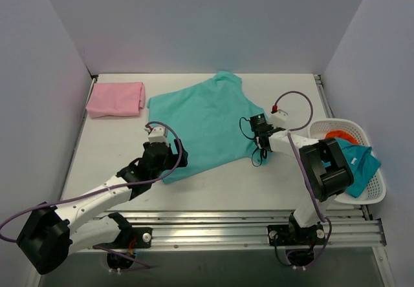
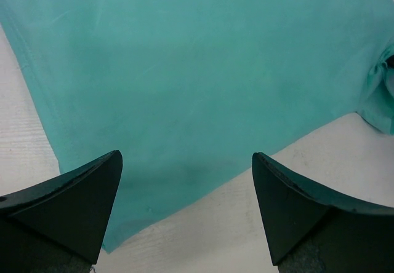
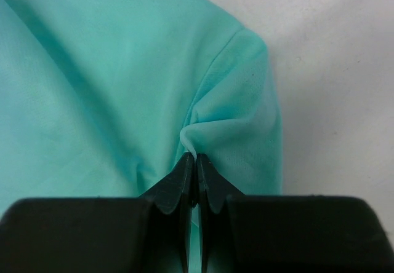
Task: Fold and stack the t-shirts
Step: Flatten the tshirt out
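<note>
Where the bench (image 1: pixel 103 164) ends on the right, we see a white basket (image 1: pixel 380 195) holding a crumpled teal cloth (image 1: pixel 359 164) and an orange item (image 1: pixel 340 135) whose kind we cannot make out. The right arm's elbow stands in front of part of this basket, and a purple cable (image 1: pixel 294 96) loops above the wrist. The pink t-shirt (image 1: pixel 116 99) lies folded in the far left corner, well apart from both arms. The turquoise t-shirt (image 1: pixel 204 116) lies spread flat on the middle of the bench, skewed to the bench edges, one rounded part reaching toward the far wall. The left fingers (image 1: pixel 178 159) stand wide apart over its near corner, gripping nothing. In the left wrist view the hem runs between them, with bare bench on either side of the corner. The right fingers (image 3: pixel 196 164) are pressed together on a small raised pinch of cloth beside a sleeve seam at the shirt's right edge. We cannot make out a neck opening or label. In the top view the right wrist hides that sleeve and the left arm covers the tip of the near corner.
</note>
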Available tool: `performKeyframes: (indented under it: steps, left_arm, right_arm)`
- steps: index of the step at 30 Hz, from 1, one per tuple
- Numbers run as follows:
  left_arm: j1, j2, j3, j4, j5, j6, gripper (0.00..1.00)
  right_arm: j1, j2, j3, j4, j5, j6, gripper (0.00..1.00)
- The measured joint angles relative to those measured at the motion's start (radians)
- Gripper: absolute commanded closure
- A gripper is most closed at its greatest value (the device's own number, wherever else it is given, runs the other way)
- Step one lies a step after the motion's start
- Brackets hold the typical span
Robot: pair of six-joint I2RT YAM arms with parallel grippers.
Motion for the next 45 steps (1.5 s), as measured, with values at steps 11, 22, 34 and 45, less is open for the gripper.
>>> performKeyframes:
  steps: [11,22,34,45]
  left_arm:
    - [0.002,0.193,0.093,-0.19,-0.149,-0.151,0.06]
    - [-0.189,0.103,-0.018,-0.342,-0.17,-0.484,0.06]
    - [-0.33,-0.154,-0.093,-0.51,-0.253,-0.716,0.04]
    - [-0.384,-0.246,-0.046,-0.675,-0.3,-0.789,0.02]
  right_arm:
    - [-0.013,-0.007,-0.04,0.019,-0.017,0.002,1.0]
    - [-0.033,-0.065,-0.09,0.046,-0.039,0.003,1.0]
    - [-0.046,-0.11,-0.134,0.052,-0.063,0.003,1.0]
    - [-0.046,-0.122,-0.137,0.067,-0.074,0.003,1.0]
